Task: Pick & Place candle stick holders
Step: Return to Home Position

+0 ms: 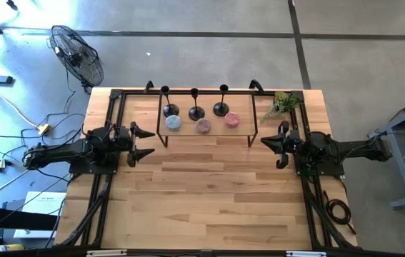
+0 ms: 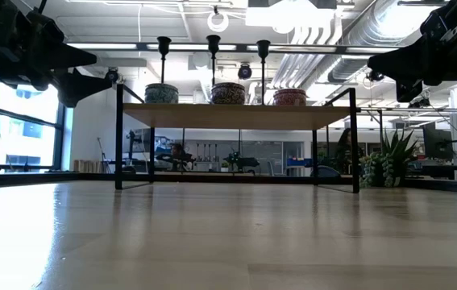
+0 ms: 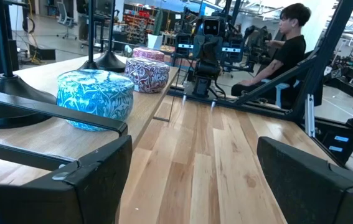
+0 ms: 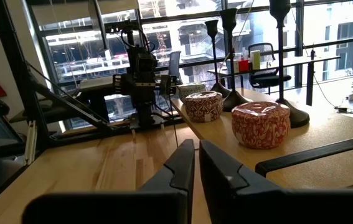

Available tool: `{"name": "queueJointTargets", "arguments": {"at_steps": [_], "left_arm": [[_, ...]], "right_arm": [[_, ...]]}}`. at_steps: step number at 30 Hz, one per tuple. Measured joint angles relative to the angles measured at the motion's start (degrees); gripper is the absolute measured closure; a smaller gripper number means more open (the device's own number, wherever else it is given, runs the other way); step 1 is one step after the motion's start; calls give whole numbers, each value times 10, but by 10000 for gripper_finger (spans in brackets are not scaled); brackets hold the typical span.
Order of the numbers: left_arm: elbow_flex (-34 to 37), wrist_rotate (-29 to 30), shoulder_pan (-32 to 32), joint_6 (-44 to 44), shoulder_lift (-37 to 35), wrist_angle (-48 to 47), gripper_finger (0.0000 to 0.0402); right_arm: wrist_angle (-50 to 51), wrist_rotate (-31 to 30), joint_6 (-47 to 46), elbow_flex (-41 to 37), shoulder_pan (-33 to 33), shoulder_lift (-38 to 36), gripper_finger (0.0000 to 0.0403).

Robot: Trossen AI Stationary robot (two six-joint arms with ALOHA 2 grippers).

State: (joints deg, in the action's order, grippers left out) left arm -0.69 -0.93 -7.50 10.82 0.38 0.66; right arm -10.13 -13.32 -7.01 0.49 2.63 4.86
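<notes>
Near half and centre of the table (image 1: 209, 200) bare, open from either side. shelf (image 1: 216, 134) at mid far edge, clear room under it between its legs (image 2: 119, 137). Shelf top crowded: candle tins (image 1: 203, 126) along the front, candle stick holders (image 1: 196, 113) behind, narrow gaps. plant (image 1: 282, 103) at far right corner. left gripper (image 1: 145, 142) by left edge, right gripper (image 1: 265, 141) by right edge

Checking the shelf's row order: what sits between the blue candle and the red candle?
The pink candle sits between them, touching neither; the high view shows it.
</notes>
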Motion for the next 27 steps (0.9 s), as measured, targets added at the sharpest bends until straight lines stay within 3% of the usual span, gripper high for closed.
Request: {"name": "queueJointTargets", "arguments": {"at_steps": [18, 22, 27], "left_arm": [[-10, 17, 0, 3, 0, -22, 67], [-10, 18, 0, -4, 0, -23, 100], [-11, 11, 0, -13, 0, -25, 171]], "right_arm": [[0, 0, 0, 0, 0, 0, 384], [0, 0, 0, 0, 0, 0, 386], [0, 0, 0, 0, 0, 0, 382]]}}
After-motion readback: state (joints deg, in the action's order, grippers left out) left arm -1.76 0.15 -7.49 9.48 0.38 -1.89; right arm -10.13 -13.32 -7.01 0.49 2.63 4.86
